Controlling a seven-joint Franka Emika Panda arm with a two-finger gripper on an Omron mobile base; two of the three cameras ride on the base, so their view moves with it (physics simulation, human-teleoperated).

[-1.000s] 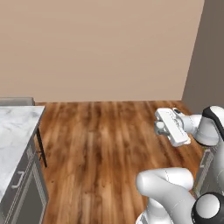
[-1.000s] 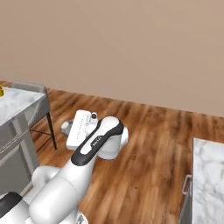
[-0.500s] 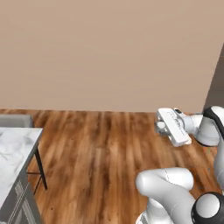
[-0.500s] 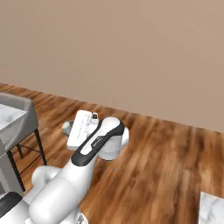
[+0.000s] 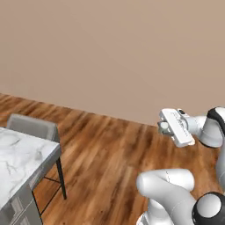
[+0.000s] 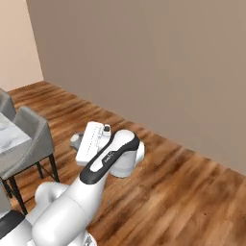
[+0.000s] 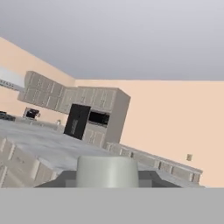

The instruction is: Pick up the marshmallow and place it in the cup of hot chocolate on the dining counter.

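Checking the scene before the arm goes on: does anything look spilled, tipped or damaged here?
Nothing stands out. The dining counter has an intact marble top, the grey stool stands upright, and the wooden floor shows no spill.

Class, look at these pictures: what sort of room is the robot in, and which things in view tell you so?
Most likely a home kitchen with a dining area: wall cabinets around a dark built-in oven, a marble-topped counter with a grey stool beside it, and a wooden floor.
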